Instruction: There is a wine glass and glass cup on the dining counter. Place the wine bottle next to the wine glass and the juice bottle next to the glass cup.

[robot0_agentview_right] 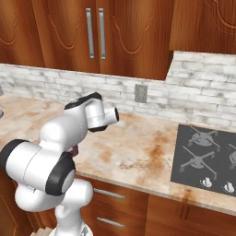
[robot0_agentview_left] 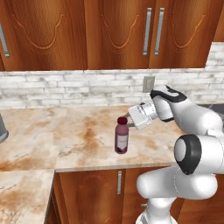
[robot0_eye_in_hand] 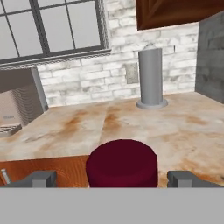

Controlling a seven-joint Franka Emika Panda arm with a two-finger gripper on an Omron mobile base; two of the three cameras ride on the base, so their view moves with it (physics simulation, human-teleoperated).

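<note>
A: Where does the gripper stand?

B: Jaws spread wide, holding nothing, one fingertip on either side of the dark red cap, level with it.

A: And the bottle itself?

B: Upright on the worktop, near its front edge, clear of the back wall. Whether it is the juice or the wine, I cannot tell.

A: What could go wrong?

B: I judge a grip this high risky: closing on the cap alone could let the bottle swing, slip, or tip toward that front edge.

Grey cylinder upright on counter
</note>
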